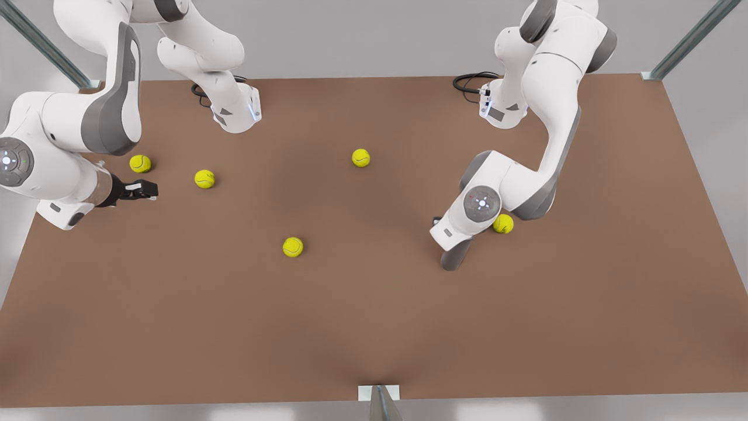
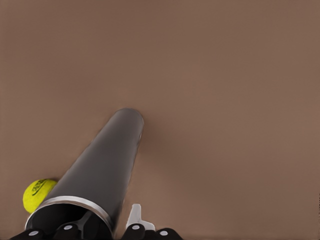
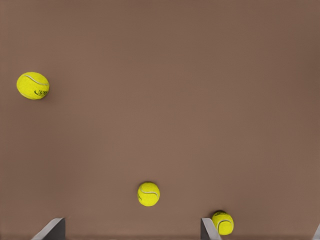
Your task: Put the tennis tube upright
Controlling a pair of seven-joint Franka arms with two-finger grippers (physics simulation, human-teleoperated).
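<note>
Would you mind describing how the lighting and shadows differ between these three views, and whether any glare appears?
Front view: flat, even light; the table darkens softly mid-front, balls cast faint shadows, no glare. Left wrist view: the tennis tube, with the left gripper at its rim, shows a bright silvery rim and a soft shadow. Right wrist view: uniform brown, tiny shadows under the tennis balls, right gripper open.

Soft, even light from overhead falls on the brown table (image 1: 374, 327), bright without glare. Shadows are faint: a dim smudge lies beside the tube (image 2: 102, 170) in the left wrist view, and small dark patches sit under each ball (image 3: 148, 194). Edges look slightly soft throughout.
</note>
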